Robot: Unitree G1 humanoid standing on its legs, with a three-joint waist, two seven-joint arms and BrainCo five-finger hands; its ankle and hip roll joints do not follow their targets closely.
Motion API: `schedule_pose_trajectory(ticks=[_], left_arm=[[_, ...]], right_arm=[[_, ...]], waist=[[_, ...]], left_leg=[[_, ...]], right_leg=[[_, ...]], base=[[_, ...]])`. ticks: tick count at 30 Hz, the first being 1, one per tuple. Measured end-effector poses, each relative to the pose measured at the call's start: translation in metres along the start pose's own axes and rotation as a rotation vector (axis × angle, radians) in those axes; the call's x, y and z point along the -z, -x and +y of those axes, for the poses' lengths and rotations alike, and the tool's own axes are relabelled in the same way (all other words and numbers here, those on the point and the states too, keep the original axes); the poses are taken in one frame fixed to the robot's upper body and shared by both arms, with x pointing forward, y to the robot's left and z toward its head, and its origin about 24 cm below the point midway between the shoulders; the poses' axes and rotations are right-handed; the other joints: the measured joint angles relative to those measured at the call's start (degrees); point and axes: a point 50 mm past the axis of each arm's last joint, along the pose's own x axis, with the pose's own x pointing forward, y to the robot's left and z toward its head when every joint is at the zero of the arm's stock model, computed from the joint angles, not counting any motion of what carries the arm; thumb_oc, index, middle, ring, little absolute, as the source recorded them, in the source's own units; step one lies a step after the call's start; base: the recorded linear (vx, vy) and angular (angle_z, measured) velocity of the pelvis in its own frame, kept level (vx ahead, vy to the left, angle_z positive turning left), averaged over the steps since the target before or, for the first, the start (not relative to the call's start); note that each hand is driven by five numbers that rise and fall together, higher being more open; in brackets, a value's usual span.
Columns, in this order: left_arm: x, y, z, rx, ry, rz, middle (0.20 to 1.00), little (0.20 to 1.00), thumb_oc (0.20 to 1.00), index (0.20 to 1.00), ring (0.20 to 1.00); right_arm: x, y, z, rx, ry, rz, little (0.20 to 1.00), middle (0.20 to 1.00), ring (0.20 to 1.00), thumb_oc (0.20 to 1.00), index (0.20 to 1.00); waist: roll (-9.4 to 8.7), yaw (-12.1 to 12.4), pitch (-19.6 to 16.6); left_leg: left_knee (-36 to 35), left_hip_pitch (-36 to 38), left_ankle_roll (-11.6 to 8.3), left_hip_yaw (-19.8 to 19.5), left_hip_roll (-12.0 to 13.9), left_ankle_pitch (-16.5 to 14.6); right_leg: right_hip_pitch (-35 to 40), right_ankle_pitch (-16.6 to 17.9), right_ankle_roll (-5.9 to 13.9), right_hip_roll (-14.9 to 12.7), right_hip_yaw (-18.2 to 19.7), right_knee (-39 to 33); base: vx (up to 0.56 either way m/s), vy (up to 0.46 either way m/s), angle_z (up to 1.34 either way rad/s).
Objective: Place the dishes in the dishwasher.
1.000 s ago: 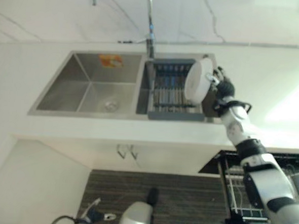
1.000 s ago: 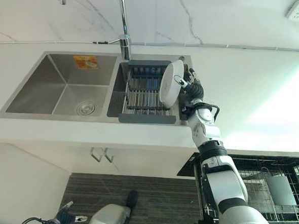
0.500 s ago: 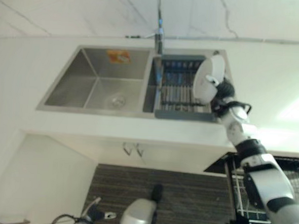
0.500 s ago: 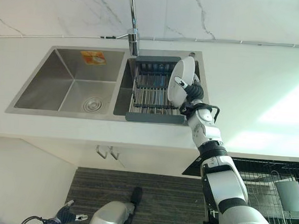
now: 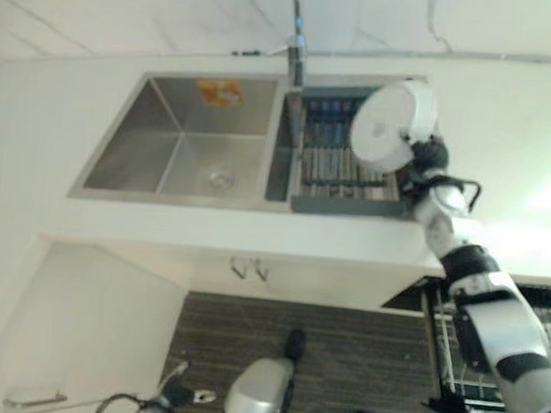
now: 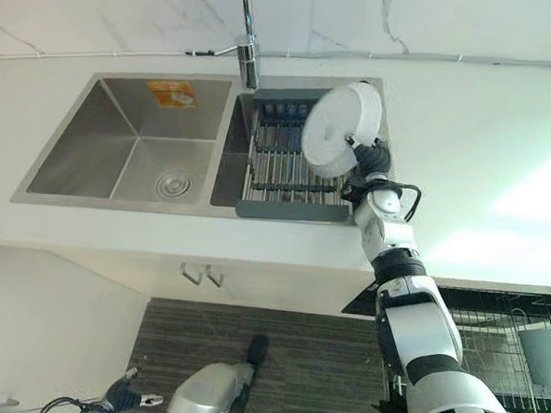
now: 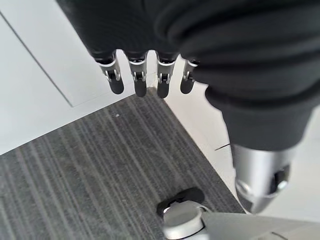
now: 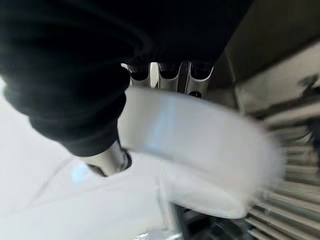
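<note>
The right robot hand (image 6: 372,159) is gripping a white bowl (image 6: 341,129) by its rim, holding it tilted above the dish rack (image 6: 282,174) in the sink (image 6: 130,141). The left robot hand (image 7: 145,75) is hanging with fingers relaxed over the floor (image 7: 90,170).

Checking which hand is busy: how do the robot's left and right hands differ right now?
The right hand is raised over the grey dish rack in the steel sink, its fingers curled on a round white bowl. The left hand hangs low over the dark striped floor mat, fingers straight, holding nothing. Both wear dark ribbed covers.
</note>
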Motion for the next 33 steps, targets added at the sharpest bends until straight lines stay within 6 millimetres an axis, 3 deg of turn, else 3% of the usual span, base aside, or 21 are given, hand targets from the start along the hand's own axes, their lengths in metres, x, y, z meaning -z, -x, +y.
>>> schedule_pose_trajectory(ticks=[14,19,22,24,25,28,33], left_arm=[[-0.003,-0.001,0.0,-0.003,0.002,-0.01,1.0,1.0,1.0,1.0,1.0],[-0.004,-0.001,0.0,-0.003,0.001,-0.016,1.0,1.0,1.0,1.0,1.0],[-0.013,-0.003,0.004,-0.019,0.009,-0.047,1.0,1.0,1.0,1.0,1.0],[-0.007,-0.001,0.003,-0.02,0.001,-0.029,1.0,1.0,1.0,1.0,1.0],[-0.008,-0.001,0.002,-0.017,-0.008,-0.033,1.0,1.0,1.0,1.0,1.0],[-0.009,-0.002,0.001,-0.025,-0.009,-0.038,1.0,1.0,1.0,1.0,1.0],[-0.012,-0.001,-0.011,-0.017,-0.024,-0.032,1.0,1.0,1.0,1.0,1.0]], right_arm=[[-0.007,0.0,0.001,0.007,0.005,-0.068,0.2,0.2,0.2,0.2,0.2],[-0.035,0.016,0.029,-0.106,-0.141,-0.303,0.2,0.2,0.2,0.2,0.2],[-0.055,0.04,0.05,-0.203,-0.227,-0.459,0.2,0.2,0.2,0.2,0.2],[-0.054,0.059,0.062,-0.269,-0.268,-0.506,0.2,0.2,0.2,0.2,0.2],[-0.053,0.063,0.068,-0.288,-0.273,-0.522,0.2,0.2,0.2,0.2,0.2],[-0.055,0.064,0.066,-0.257,-0.268,-0.536,0.2,0.2,0.2,0.2,0.2],[-0.042,0.081,0.057,-0.23,-0.279,-0.536,0.2,0.2,0.2,0.2,0.2]], waist=[[0.39,0.14,0.5],[0.37,-0.21,0.48],[-0.75,-1.2,0.26],[-2.4,-2.07,-0.29],[-3.36,-4.0,-1.08],[-4.65,-6.66,-3.39],[-4.26,-9.68,-7.54]], left_leg=[[0.88,-0.66,0.03,-0.83,-0.04,0.01],[0.82,-0.1,0.45,-0.22,0.53,0.32],[0.74,1.09,0.37,2.09,2.13,0.46],[0.73,2.17,0.21,3.94,3.12,0.35],[0.71,2.57,-0.33,4.75,3.8,-0.03],[0.35,3.37,-0.89,6.9,5.13,-0.19],[-0.56,5.48,-1.15,11.69,6.82,-0.17]], right_leg=[[-0.06,-0.01,0.0,0.15,-0.77,0.52],[-0.03,0.0,0.0,0.47,-0.45,0.58],[-0.43,0.02,0.03,1.07,1.61,1.01],[-0.51,0.01,-0.01,1.44,3.92,1.16],[-0.58,0.12,-0.21,1.84,4.73,1.21],[-1.27,0.02,-1.0,2.46,6.89,1.1],[-2.5,0.89,-0.59,2.28,8.89,1.74]], base=[[0.0,-0.003,0.02],[-0.08,-0.074,-0.06],[-0.17,-0.152,-0.36],[-0.11,-0.093,-0.58],[-0.14,-0.102,-0.55],[-0.12,-0.086,-0.42],[-0.1,-0.077,-0.51]])
